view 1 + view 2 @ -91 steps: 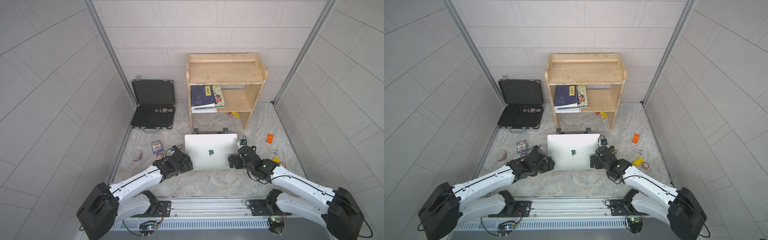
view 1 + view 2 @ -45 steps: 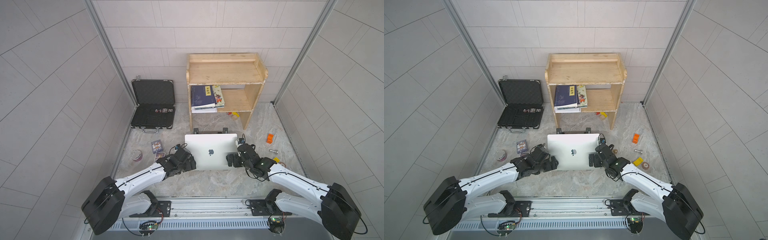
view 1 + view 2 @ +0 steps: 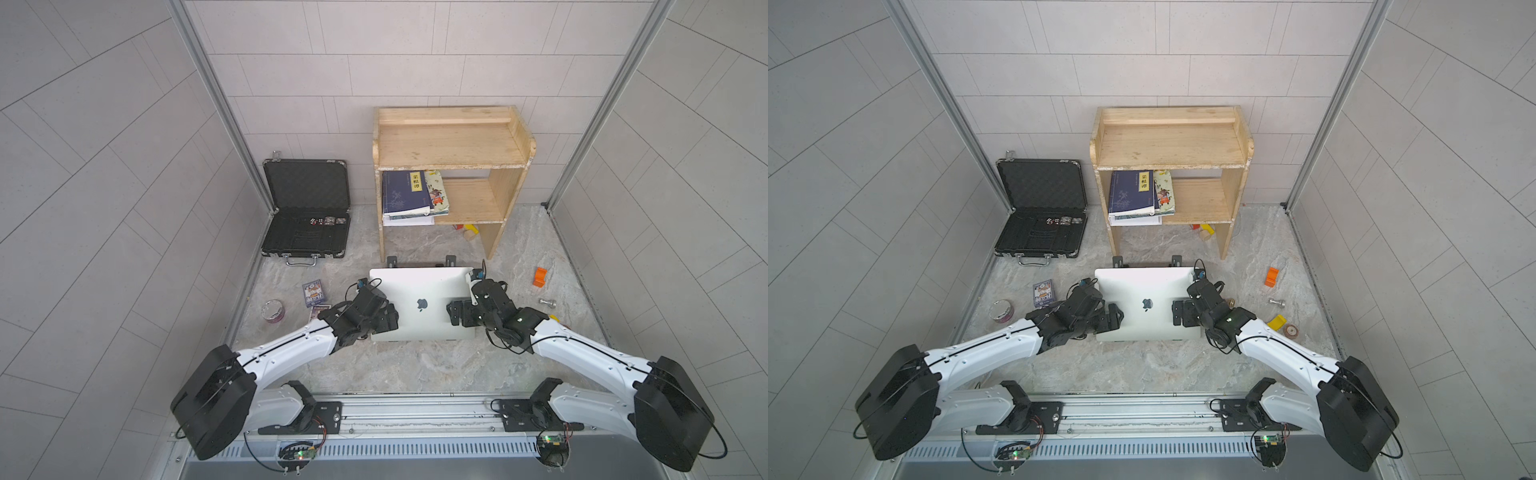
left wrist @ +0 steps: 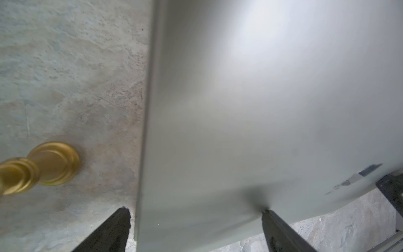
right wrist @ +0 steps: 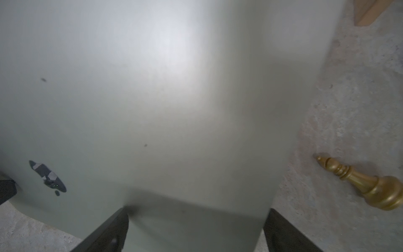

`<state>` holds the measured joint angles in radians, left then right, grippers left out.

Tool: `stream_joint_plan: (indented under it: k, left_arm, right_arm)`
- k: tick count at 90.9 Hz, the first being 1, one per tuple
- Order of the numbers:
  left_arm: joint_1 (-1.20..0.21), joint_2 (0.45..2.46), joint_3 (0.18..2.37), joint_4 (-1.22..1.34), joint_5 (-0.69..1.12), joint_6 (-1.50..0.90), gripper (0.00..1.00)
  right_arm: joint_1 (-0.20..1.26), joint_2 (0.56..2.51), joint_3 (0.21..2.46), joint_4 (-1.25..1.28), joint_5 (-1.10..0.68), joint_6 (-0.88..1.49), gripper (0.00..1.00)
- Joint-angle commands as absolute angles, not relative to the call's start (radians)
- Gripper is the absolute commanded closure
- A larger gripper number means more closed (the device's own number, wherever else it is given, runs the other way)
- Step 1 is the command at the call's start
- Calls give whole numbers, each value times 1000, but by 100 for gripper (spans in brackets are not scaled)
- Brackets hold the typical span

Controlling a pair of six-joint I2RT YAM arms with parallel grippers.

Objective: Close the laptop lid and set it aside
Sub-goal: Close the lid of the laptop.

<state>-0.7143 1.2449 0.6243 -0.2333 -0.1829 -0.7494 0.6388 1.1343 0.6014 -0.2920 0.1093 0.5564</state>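
Against a second ago, we find the left gripper (image 3: 392,319) and right gripper (image 3: 454,314) moved inward, at nine and three o'clock of the logo (image 3: 422,304) on the thin silver laptop lid (image 3: 419,282), shut flat. Both pincers stand spread; contact seems likely, but the wrist views blur. The slim silver-grey aluminium laptop (image 3: 1144,282) lies mid-table. Marbled grey stone tabletop (image 3: 415,370); wooden shelf (image 3: 449,145) at twelve o'clock; grey tiled walls (image 3: 415,62).
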Motion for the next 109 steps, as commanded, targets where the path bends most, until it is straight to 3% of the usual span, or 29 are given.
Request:
stream_joint_plan:
  k: [1, 109]
  left_arm:
    - [-703, 1266, 666, -213, -238, -730, 5]
    - [-722, 1301, 855, -195, -166, -640, 6]
  right_arm:
    - [634, 1134, 632, -295, 113, 541, 1]
    - [645, 1204, 848, -330, 49, 502, 3]
